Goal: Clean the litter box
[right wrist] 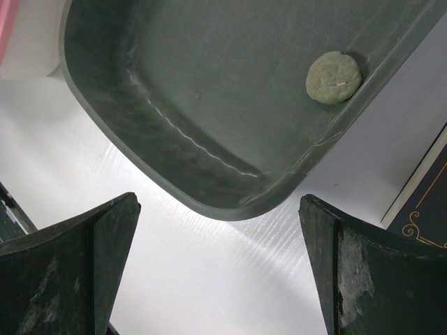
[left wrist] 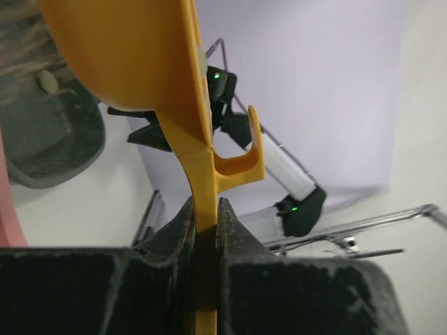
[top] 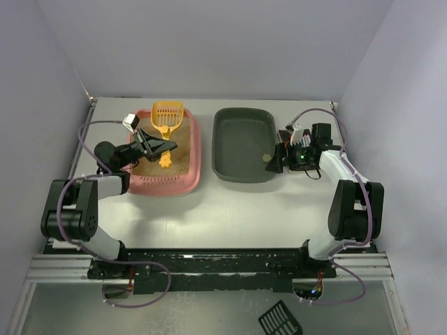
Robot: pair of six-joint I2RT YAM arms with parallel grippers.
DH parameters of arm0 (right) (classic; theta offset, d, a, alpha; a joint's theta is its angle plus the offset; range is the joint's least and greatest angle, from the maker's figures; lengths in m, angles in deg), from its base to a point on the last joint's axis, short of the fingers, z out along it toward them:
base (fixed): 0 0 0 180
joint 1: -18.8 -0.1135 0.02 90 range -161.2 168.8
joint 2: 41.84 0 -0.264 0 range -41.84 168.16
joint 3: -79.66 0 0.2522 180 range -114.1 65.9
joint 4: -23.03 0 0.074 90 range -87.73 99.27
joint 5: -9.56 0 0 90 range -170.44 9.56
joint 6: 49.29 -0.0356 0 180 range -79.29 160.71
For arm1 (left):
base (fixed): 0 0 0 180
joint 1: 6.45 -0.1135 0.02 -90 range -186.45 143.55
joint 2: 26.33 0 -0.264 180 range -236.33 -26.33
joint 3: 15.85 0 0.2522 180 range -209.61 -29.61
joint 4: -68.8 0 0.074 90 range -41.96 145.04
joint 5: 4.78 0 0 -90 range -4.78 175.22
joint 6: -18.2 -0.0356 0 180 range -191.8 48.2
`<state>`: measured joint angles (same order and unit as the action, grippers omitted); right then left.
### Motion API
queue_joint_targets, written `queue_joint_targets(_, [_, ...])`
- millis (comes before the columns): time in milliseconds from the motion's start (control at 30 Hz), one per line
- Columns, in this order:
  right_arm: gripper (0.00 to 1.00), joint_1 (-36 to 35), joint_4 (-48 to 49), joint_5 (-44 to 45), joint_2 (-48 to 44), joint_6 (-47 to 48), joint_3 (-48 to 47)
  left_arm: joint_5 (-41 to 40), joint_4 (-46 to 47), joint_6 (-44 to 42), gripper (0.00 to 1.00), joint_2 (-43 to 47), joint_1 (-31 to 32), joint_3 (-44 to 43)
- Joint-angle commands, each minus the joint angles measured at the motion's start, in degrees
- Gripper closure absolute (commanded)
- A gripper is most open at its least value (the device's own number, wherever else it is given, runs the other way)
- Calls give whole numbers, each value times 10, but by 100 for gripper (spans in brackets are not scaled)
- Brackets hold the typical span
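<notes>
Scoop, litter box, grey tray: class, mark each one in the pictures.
orange scoop (top: 167, 115): top external view, slotted blade.
litter box (top: 174, 186): top external view, near rim.
dark grey tray (top: 237, 146): top external view, bare floor.

Two trays (top: 195, 150) (one pink), one scoop (top: 167, 118); one lump (top: 266, 158)

L end effector (left wrist: 206, 234) clamps scoop (left wrist: 140, 49); R end effector (right wrist: 218, 209) spread.
</notes>
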<state>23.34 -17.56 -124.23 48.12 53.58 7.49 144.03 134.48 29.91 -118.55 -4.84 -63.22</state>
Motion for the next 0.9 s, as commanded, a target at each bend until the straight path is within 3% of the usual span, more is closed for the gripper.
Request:
queue_joint_targets(0, [0, 2, 12, 7, -8, 3, 7, 43, -288, -324, 93, 93, -1, -42])
queue_joint_targets(67, [0, 3, 13, 9, -8, 3, 6, -19, -666, -596, 93, 142, 3, -117])
queue_joint_targets(100, [0, 3, 13, 10, -7, 3, 7, -62, -806, -717, 93, 153, 8, -160])
queue_joint_targets(133, [0, 3, 13, 10, -7, 3, 6, -87, -882, -783, 93, 157, 13, -190])
queue_joint_targets(200, [0, 3, 14, 10, -6, 3, 6, -102, -923, -813, 93, 166, 16, -207])
queue_joint_targets(567, [0, 3, 14, 12, -3, 4, 7, -52, -791, -702, 93, 182, 16, -137])
queue_joint_targets(633, [0, 3, 14, 14, 1, 3, 6, -23, -687, -605, 93, 178, 16, -102])
queue_joint_targets(867, [0, 3, 13, 23, 3, 3, 6, -1, -105, -133, 93, 94, 15, 33])
